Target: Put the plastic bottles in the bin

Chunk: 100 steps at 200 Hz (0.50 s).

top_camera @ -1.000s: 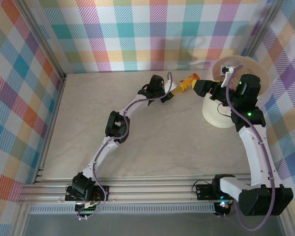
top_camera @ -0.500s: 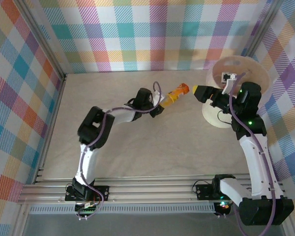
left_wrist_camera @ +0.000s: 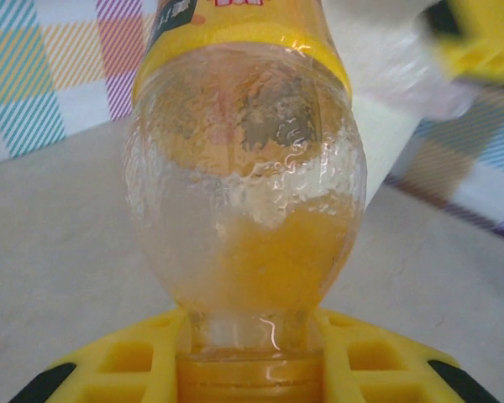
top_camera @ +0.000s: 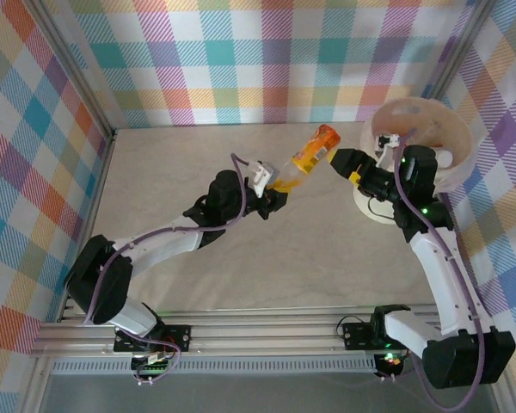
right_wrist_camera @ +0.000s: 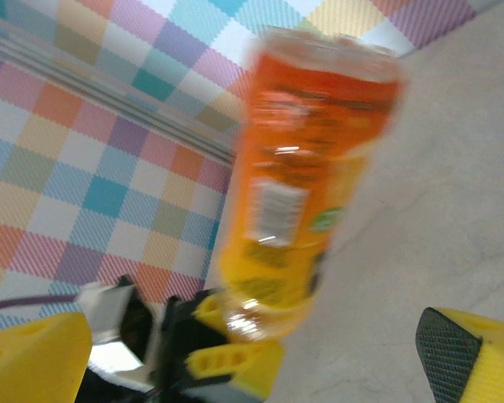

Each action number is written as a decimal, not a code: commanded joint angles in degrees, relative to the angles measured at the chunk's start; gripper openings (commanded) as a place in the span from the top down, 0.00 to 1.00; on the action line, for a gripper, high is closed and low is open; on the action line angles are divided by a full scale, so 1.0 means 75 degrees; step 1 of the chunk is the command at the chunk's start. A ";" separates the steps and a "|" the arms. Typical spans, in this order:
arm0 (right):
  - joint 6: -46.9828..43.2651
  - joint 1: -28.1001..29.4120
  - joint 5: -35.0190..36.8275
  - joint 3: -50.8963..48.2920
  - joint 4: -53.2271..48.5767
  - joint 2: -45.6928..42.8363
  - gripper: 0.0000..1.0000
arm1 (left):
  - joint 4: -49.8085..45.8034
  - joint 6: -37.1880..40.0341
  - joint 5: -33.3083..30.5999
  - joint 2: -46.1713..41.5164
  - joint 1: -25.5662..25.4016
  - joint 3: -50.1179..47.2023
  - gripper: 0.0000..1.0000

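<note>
One bottle [top_camera: 312,149] shows in the overhead cam: orange label, clear shoulder, held up off the tabletop [top_camera: 310,249] by the left hand [top_camera: 276,188], which is clamped on its neck end. The base end points up & toward the far right.

Left wrist cam: the bottle [left_wrist_camera: 248,185] rises out of the left hand [left_wrist_camera: 248,376], w/ yellow fingers [left_wrist_camera: 378,369] pinching the neck from both sides. The cap is hidden down btwn them, and the label's top is cut off by the frame edge. There's an orange tint low in the clear part; liquid or reflection, can't tell.

The right hand [top_camera: 344,162] sits just beside the bottle's base end, btwn the bottle & the bin [top_camera: 451,120]. Whether they touch is too close to call from overhead. Right wrist cam: its fingers [right_wrist_camera: 466,348] are at the lower corners, spread wide w/ nothing gripped, so it's open. The bottle [right_wrist_camera: 307,176] is ahead of them, tilted & blurred, label print unreadable. The left hand [right_wrist_camera: 231,348] is under it, partly cut off at the bottom.

The bin stands at the far right corner of the tabletop, near the wall. The right arm crosses in front, hiding the near rim & part of the wall. Its inside looks pale; contents can't be made out. The bottle is outside the bin, to its left, in the air.
</note>
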 commanded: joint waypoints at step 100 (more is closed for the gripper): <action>0.0422 0.0585 -0.0622 0.0376 0.2070 0.0809 0.00 | 0.0241 -0.0463 0.0893 -0.0456 -0.0573 0.0173 0.98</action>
